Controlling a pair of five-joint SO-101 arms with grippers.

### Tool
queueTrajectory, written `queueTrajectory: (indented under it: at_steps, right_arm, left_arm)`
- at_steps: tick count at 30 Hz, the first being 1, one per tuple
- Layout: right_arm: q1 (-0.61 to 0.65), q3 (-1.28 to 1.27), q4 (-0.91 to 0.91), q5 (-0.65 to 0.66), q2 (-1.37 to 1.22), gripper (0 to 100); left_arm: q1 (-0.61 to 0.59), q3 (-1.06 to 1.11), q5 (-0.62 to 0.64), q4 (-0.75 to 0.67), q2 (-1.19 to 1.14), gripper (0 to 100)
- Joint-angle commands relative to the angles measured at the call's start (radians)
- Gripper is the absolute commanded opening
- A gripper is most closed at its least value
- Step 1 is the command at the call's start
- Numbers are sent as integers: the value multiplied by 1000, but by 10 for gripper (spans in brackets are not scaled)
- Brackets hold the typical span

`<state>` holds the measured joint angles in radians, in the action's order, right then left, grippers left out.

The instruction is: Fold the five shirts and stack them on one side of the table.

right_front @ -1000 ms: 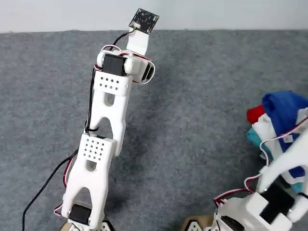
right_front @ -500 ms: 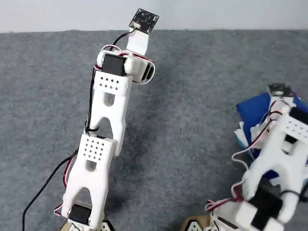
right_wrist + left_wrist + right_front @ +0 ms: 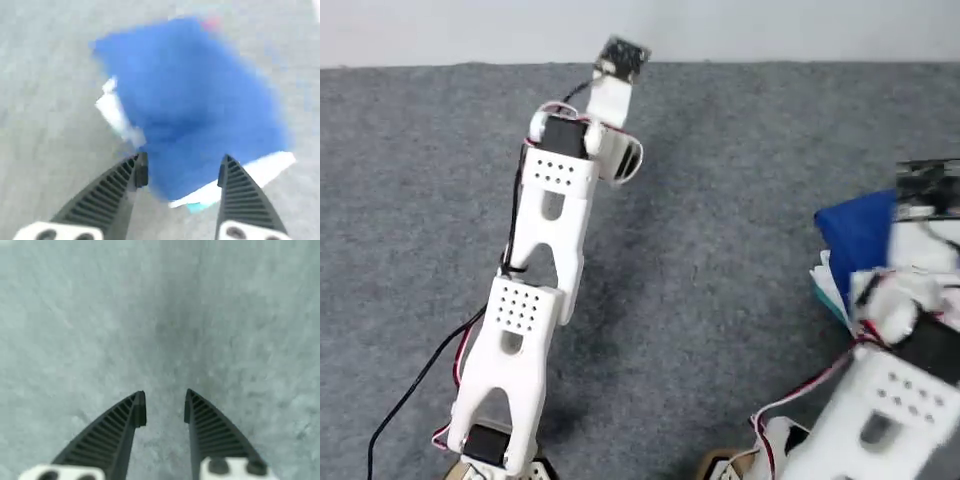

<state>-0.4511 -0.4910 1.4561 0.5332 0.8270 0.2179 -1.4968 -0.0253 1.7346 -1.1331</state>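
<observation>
Shirts (image 3: pixel 855 240) sit stacked at one side, as asked; right gripper (image 3: pixel 182 170) hovers spread apart above them, left gripper (image 3: pixel 165 407) likewise apart, starting to come down.

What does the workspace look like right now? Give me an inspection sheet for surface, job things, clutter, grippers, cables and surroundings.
Surface: grey felt-like table, bare across the middle.
Job's things: stack of shirts on the right arm's side, blue shirt on top, white and teal edges beneath; number of shirts cannot be told.
Clutter: nothing seen.
Grippers: left gripper open over bare table; right gripper open above the blue shirt.
Cables: black cable trails from the left arm near its base; red and white wires loop beside the right arm.
Surroundings: pale wall beyond the table's far edge.
</observation>
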Motion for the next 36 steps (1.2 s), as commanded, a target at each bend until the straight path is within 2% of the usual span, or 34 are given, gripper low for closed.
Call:
queueTrajectory:
  at_steps: [1, 5, 10, 17, 20, 26, 30, 36]
  right_arm:
    - [168, -106, 61, 91, 18, 223]
    - [332, -232, 71, 138, 18, 223]
    - [371, -316, 68, 138, 18, 223]
    - [372, -376, 67, 138, 18, 223]
    - [372, -379, 62, 138, 15, 223]
    - [377, -549, -84, 140, 13, 223]
    - [372, -674, -157, 140, 13, 223]
    - [375, -692, -166, 140, 10, 223]
  left_arm:
    - [32, 97, -6, 23, 3, 133]
    - [34, 193, -5, 25, 18, 133]
    - [21, 397, -5, 25, 255, 133]
    - [23, 1046, -11, 20, 816, 133]
    - [-8, 1340, -12, -25, 979, 136]
    - [-63, 1833, -8, -236, 1033, 133]
    - [-66, 1937, -11, -281, 1025, 133]
    - [-66, 1988, -11, -282, 1025, 133]
